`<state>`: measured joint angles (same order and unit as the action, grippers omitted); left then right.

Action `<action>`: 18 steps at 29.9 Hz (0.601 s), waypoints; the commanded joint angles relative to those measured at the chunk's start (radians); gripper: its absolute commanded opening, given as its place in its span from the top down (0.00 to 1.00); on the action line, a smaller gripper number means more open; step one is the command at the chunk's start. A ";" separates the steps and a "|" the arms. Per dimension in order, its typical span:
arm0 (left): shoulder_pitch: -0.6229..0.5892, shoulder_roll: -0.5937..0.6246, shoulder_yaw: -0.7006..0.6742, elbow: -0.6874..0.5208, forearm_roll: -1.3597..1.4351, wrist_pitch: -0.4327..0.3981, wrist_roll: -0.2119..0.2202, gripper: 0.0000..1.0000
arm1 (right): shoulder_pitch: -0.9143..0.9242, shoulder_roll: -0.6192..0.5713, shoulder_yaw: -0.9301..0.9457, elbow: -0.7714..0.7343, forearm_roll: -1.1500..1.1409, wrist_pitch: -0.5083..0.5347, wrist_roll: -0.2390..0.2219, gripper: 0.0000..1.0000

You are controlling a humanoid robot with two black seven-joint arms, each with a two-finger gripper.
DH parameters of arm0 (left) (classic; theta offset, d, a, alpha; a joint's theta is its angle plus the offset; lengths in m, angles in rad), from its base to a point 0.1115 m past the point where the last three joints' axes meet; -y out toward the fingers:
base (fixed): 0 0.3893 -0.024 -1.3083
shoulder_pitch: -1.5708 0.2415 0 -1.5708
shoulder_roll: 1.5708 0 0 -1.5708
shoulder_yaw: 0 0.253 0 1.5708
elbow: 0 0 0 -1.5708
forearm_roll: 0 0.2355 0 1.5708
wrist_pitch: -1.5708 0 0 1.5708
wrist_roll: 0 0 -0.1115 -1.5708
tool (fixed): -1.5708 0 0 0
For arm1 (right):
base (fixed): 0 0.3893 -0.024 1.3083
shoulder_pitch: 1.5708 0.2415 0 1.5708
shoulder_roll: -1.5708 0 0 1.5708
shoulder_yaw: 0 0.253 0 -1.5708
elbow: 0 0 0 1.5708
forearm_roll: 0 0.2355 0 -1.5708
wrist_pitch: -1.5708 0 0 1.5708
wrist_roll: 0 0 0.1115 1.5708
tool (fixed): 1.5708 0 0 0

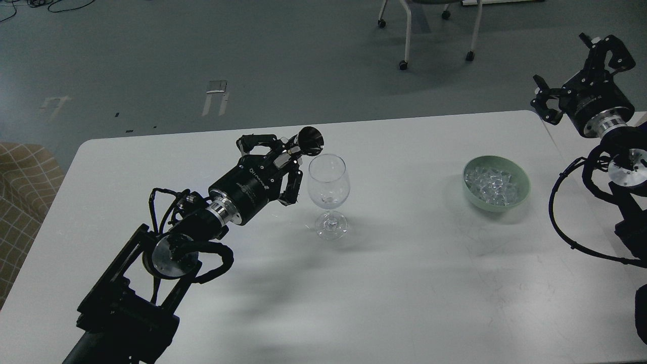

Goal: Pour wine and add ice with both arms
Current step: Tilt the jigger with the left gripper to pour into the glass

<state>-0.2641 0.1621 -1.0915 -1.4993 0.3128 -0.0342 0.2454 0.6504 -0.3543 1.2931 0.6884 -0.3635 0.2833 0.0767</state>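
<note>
Pouring looks like the step in hand: from the head view, the left hand (283,161) is clamped on a small dark flared cup, tipped with its mouth just above the rim of the wine glass (328,194) on the white counter (404,283). Can't make out any wine in the glass yet. Right hand (581,76) hangs with fingers apart, holding nothing, up beyond the green bowl (520,194), where the ice (493,184) sits heaped. Next move probably needs that right hand to drop into the bowl for a chunk.
</note>
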 commanded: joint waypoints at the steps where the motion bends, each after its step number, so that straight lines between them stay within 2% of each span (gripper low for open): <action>1: -0.003 0.002 0.001 0.025 0.032 -0.003 0.002 1.00 | 0.000 0.003 0.000 0.000 0.002 0.001 0.000 0.00; 18: -0.023 0.002 0.002 0.019 0.108 -0.013 0.005 1.00 | -0.003 -0.002 0.002 0.003 0.002 0.004 0.000 0.00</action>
<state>-0.2815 0.1642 -1.0903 -1.4815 0.4157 -0.0467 0.2485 0.6462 -0.3558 1.2932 0.6892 -0.3620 0.2869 0.0767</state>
